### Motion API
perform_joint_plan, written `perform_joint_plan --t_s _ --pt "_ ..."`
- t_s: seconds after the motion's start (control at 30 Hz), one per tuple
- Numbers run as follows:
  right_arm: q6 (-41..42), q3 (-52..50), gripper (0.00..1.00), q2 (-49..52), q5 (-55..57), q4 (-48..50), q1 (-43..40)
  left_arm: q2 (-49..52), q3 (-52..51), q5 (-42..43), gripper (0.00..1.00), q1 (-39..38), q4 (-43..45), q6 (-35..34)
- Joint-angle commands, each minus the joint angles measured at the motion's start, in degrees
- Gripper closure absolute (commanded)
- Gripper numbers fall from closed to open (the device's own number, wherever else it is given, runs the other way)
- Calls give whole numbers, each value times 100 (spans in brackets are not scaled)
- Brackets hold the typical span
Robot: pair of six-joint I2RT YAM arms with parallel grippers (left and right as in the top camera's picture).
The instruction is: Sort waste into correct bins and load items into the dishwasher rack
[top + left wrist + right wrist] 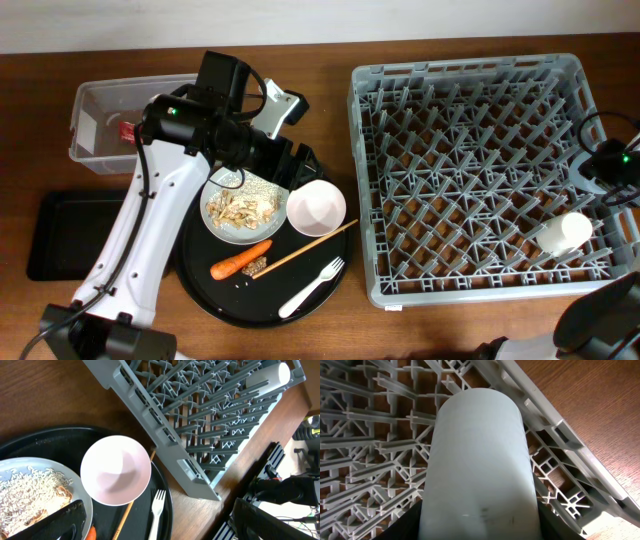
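The fingers of your right gripper (480, 529) clasp the small white cup (480, 450), low over a corner of the dishwasher rack (370, 435) — seat it between pegs before you let go; the left gripper (157, 525) gapes empty above the plate (30, 487)

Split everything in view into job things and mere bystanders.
Job: dishwasher rack, white cup, plate, crumbs, bowl, carrot, wooden stick, fork, clear tub, red wrapper, flat black tray.
Bystanders: round black tray, table.
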Motion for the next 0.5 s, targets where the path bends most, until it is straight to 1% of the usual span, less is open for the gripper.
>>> perform_joint_plan --t_s 0.0,0.07,0.17,0.3,0.43,0.47 --pt "57 122 46 264 48 149 -22 -11 66 -42 7 -11 -26 33" --pt "57 122 45 356 48 254 -22 -11 66 -42 7 -11 -28 33" --pt "55 122 10 404 15 302 -20 -11 66 -42 7 -11 -46 33" --pt "55 122 8 404 -153 295 -11 -11 66 -42 7 -11 -48 33" --pt "55 125 8 404 -184 278 -9 -11 66 -42 7 -11 -50 33" --pt "55 125 8 396 -352 264 -11 -11 66 -44 7 -11 -48 33"
